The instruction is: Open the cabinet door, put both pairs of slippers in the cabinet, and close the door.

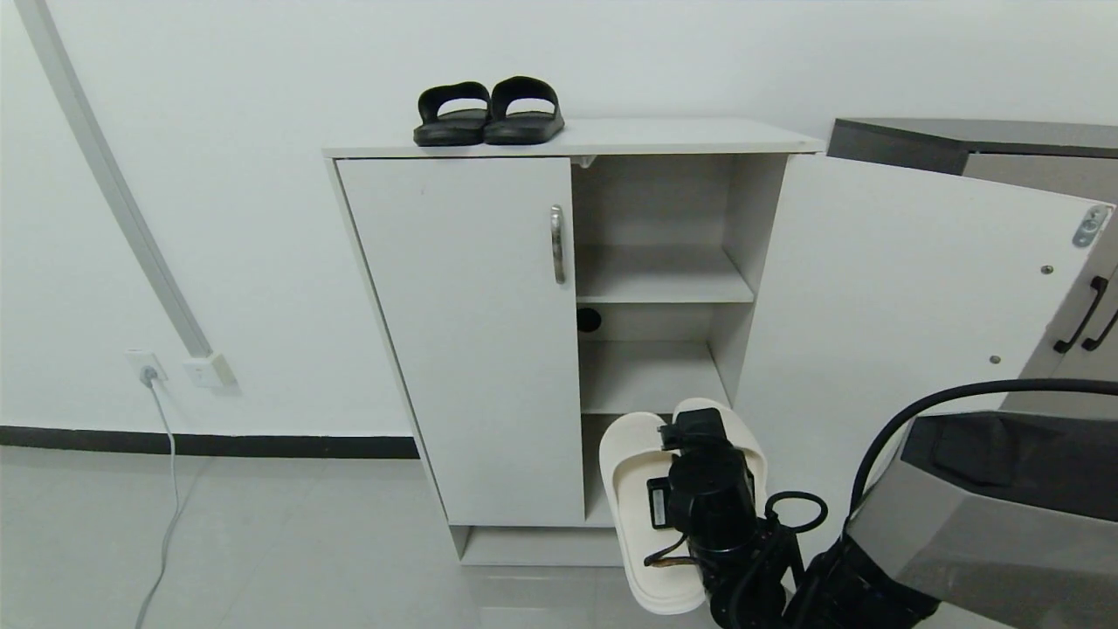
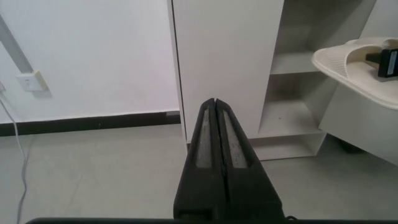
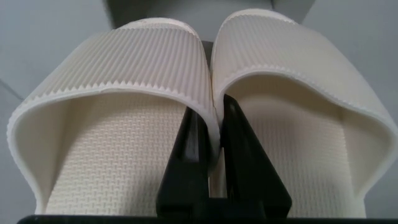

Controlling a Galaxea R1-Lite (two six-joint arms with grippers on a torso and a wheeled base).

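A white cabinet (image 1: 454,341) stands against the wall, its left door shut and its right door (image 1: 882,323) swung wide open, showing bare shelves (image 1: 659,279). A pair of black slippers (image 1: 487,112) rests on the cabinet top. My right gripper (image 3: 210,146) is shut on the touching inner straps of a pair of white slippers (image 3: 155,99), held in the air in front of the lowest compartment (image 1: 642,472). My left gripper (image 2: 214,106) is shut with nothing in it, low over the floor and left of the cabinet opening; the white slippers (image 2: 351,62) show at its far right.
A wall socket with a grey cable (image 1: 162,489) sits to the left near the floor. A grey cabinet with black handles (image 1: 1083,314) stands behind the open door. Tiled floor (image 1: 262,542) lies in front.
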